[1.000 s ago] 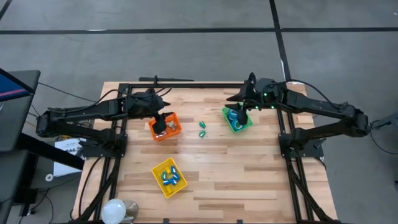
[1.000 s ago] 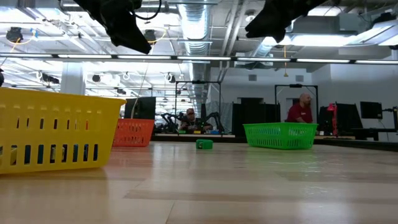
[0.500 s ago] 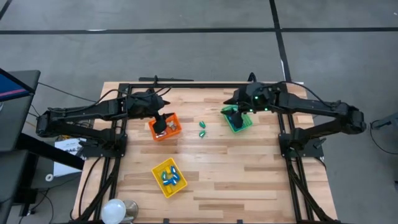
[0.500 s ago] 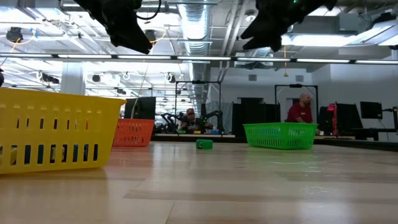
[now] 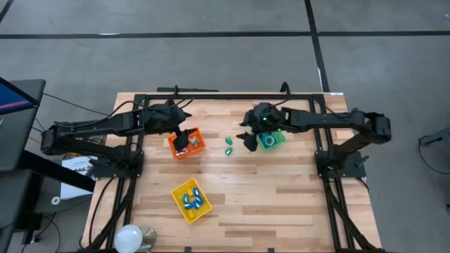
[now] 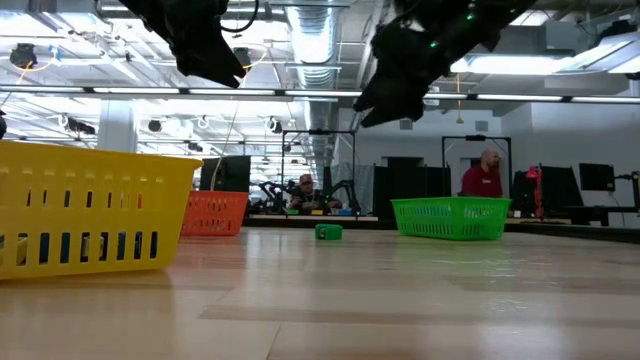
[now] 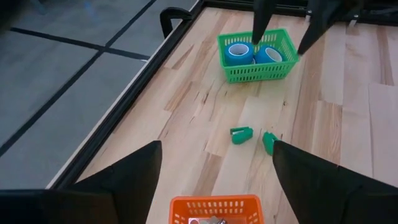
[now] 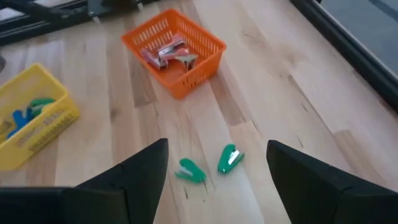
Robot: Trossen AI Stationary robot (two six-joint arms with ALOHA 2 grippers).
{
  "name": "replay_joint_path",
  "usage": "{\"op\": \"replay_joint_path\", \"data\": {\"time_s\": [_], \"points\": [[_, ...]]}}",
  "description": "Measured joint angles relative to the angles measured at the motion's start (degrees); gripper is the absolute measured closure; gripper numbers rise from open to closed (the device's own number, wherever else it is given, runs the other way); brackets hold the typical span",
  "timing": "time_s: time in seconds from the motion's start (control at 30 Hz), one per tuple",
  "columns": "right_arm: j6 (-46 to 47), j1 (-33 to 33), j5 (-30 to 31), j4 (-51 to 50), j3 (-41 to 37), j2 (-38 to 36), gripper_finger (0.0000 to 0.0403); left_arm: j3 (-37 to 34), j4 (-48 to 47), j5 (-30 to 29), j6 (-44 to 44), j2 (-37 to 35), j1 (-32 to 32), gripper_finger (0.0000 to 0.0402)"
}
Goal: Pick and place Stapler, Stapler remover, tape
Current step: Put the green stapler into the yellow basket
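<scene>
Tape (image 7: 254,55): 2 rolls in green bin (image 7: 257,73), holes facing up.

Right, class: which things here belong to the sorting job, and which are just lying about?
Job: tape rolls in green bin; two loose green pieces; orange bin; yellow bin; left gripper above orange bin; right gripper beside green bin.
Lying about: white round object; papers.
</scene>
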Motion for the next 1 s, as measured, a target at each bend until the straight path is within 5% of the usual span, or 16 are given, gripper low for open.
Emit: {"op": "replay_joint_path", "data": {"time_s": [1.0], "points": [[5.48,5.23,10.31,-23.19,28.04,33.84,0.0139,0.02,0.08,2.88,-0.50,-2.73,-0.26,0.0105]]}}
